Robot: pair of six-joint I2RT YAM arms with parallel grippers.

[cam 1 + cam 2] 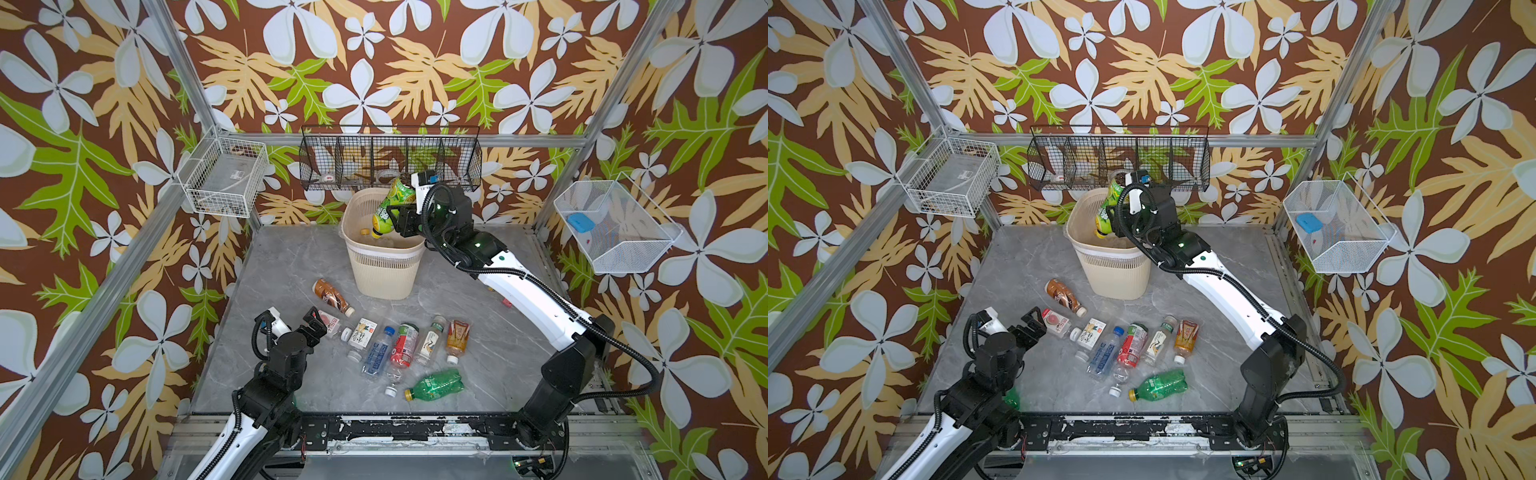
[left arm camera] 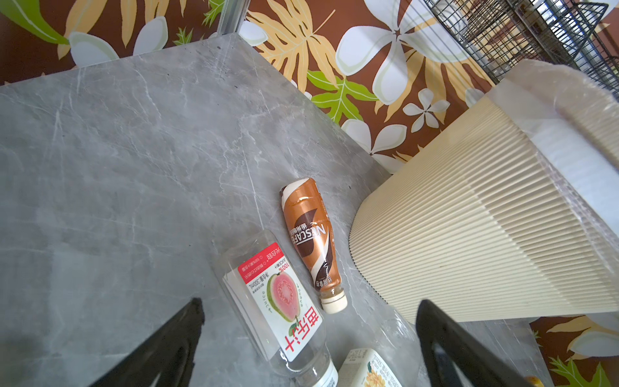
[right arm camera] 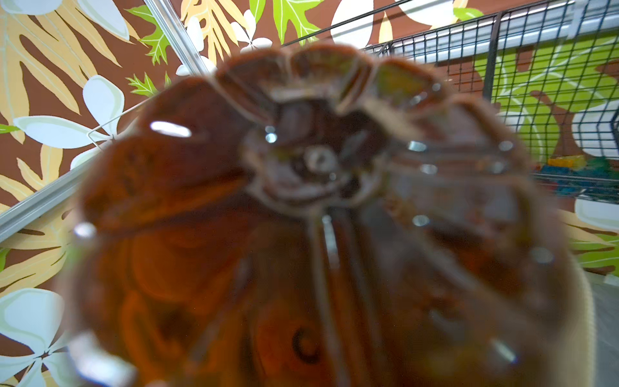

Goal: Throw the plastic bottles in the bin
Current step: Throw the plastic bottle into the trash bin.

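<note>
**Marble table [image 1: 478, 365], drop pending**

My right gripper [image 1: 395, 208] pinches a green bottle [image 1: 382, 218], cap down, over the bin [image 1: 386, 266] at twelve o'clock. I'd centre it, then let go cleanly. My left gripper [image 1: 315, 322] gapes empty at eight o'clock.

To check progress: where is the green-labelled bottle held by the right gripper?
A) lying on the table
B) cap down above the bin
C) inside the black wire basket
B: the right gripper holds the green-labelled bottle tilted, cap down, over the open bin.
</note>
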